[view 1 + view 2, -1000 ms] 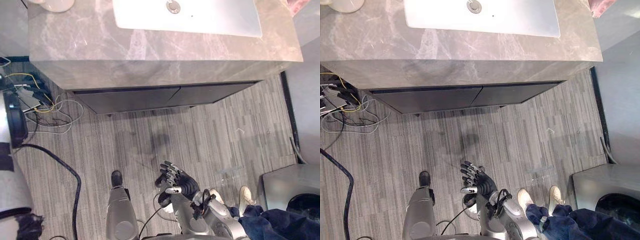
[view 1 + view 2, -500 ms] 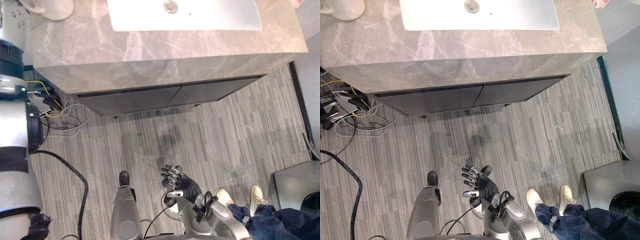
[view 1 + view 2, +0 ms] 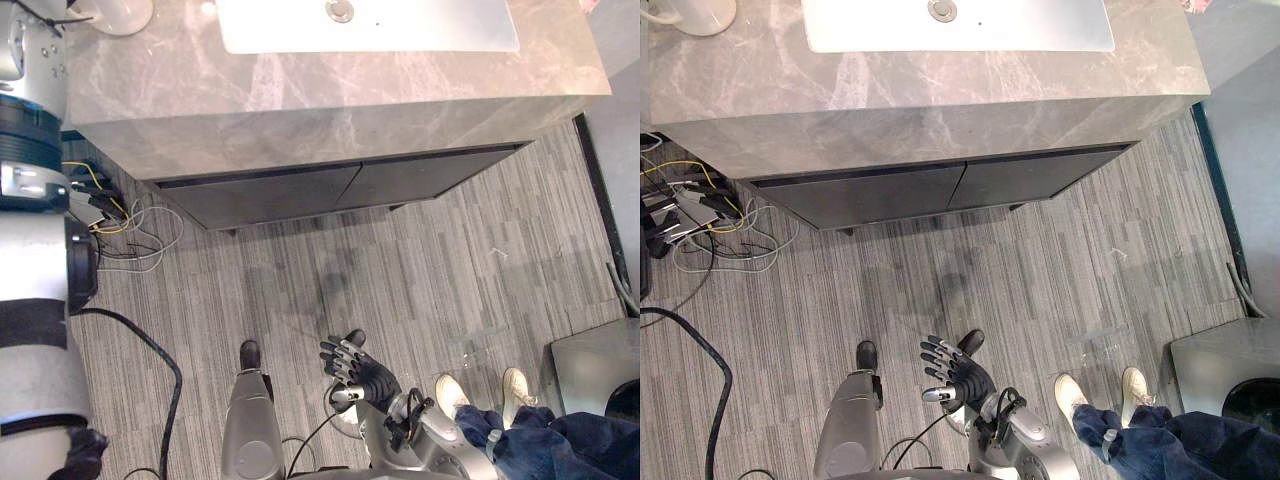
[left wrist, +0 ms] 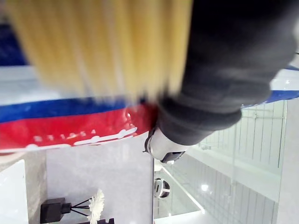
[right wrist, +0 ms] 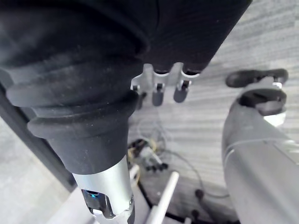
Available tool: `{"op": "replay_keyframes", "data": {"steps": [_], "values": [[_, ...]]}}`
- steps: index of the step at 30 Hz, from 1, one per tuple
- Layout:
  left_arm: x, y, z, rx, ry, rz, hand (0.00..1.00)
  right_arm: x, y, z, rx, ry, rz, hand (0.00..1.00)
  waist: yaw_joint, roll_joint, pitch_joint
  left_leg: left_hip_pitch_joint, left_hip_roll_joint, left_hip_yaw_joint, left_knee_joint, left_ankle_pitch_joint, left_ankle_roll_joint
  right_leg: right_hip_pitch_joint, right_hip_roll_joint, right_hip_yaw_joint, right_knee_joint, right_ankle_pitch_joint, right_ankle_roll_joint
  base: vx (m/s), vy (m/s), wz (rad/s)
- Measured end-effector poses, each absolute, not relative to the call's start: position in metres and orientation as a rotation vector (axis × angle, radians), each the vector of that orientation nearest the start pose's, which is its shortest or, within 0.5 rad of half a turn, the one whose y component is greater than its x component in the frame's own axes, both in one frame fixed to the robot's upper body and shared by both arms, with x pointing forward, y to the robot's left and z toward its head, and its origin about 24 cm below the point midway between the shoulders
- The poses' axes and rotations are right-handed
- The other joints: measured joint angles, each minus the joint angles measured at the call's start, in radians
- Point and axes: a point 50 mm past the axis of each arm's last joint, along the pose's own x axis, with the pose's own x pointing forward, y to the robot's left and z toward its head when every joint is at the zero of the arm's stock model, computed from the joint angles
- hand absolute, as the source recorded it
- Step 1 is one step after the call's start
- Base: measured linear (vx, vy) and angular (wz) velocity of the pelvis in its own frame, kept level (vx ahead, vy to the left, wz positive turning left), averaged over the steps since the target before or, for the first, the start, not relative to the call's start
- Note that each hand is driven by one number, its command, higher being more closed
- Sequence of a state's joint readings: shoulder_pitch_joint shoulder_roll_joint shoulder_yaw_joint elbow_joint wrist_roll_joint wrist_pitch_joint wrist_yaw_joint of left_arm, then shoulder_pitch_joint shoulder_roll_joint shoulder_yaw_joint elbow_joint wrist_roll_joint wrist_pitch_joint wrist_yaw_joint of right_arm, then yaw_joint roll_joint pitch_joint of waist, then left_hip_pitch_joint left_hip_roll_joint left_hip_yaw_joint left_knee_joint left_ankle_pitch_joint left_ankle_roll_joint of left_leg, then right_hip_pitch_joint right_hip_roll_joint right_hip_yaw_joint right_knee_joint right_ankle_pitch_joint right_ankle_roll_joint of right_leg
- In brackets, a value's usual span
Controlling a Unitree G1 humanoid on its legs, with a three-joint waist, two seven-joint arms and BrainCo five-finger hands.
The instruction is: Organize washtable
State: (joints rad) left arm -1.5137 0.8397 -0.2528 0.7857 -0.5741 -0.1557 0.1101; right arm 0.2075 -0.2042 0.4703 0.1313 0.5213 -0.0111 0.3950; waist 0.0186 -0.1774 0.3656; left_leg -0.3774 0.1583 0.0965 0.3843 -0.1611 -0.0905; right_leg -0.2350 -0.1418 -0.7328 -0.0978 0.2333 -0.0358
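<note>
The robot stands well back from the grey marble table (image 3: 330, 95), with its left arm raised and reaching forward at the table's left end, so I'd judge tidying is under way from this spot. Its right hand (image 3: 360, 368) hangs low over the striped grey floor (image 3: 420, 270) on the near side. The fingers are spread and straight and hold nothing, which looks to me like a resting pose. In the eye views the left hand (image 3: 250, 354) is out of sight past the left edge, and I cannot tell whether it is open or closed. At the table's far edge the white rectangular sink basin (image 3: 400, 25) is cut off. A white round object (image 3: 118, 12) at the far left corner is cropped too, so I can't name it. A person's pale shoes (image 3: 452, 390) stand at the near right.
</note>
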Motion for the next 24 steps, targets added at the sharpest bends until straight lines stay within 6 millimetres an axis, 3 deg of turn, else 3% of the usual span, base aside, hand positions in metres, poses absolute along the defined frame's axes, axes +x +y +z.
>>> {"op": "replay_keyframes", "data": {"steps": [24], "values": [[0.3379,0.2519,0.4432,0.135,-0.888,0.187,1.00,0.1610,-0.0808,-0.0378,0.428,0.412,0.683,0.00,0.009,0.010,-0.004,-0.015,-0.002,-0.011,0.006,0.005,0.006,-0.006,0.000,-0.005,-0.001,0.005,-0.006,-0.04,0.147,0.01]]}}
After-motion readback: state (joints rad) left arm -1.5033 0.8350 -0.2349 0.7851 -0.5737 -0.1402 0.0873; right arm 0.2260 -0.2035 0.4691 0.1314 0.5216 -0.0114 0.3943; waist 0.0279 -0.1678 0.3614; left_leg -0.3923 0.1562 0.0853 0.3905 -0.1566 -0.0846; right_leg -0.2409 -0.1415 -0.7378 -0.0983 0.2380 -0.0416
